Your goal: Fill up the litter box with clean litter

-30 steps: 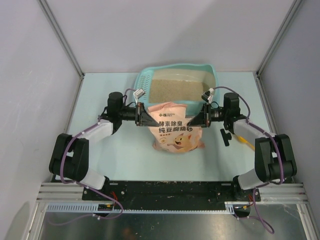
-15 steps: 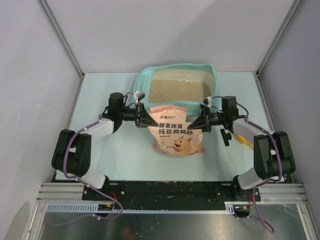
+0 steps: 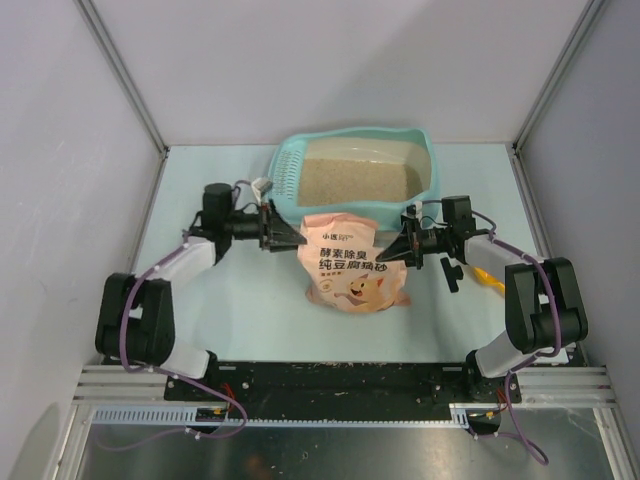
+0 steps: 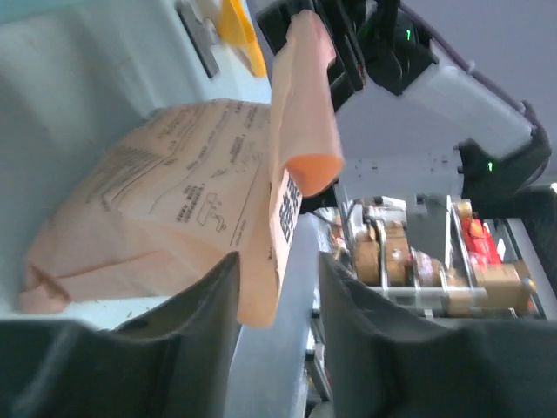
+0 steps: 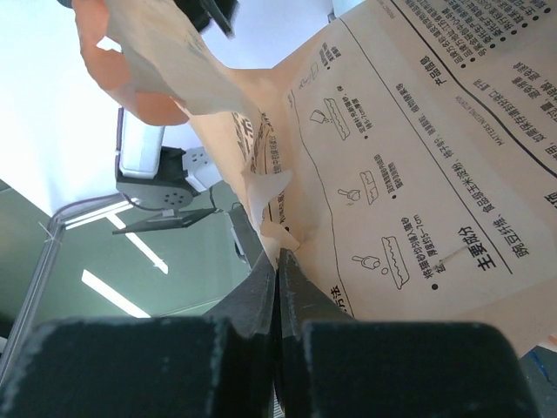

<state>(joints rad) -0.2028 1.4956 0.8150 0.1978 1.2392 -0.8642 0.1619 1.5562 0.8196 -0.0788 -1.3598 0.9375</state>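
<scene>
Now w/ L gripper (image 3: 295,239) spread at 9 o'clock of the bag (image 3: 352,265), only R gripper (image 3: 392,253) pinching its 3 o'clock corner, we risk it slumping, spilling; clean litter (image 3: 355,180) lies in litter box (image 3: 431,160) at 12.

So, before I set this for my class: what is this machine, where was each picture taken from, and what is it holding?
Two robot arms are bolted at the near edge of a table. The wide picture looks down from above and behind them; the other two come from cameras on the wrists. On the table are a teal litter box, with beige litter in it, and a pink bag. The right end effector pinches the bag's edge. The left end effector is open at the bag's other edge.
</scene>
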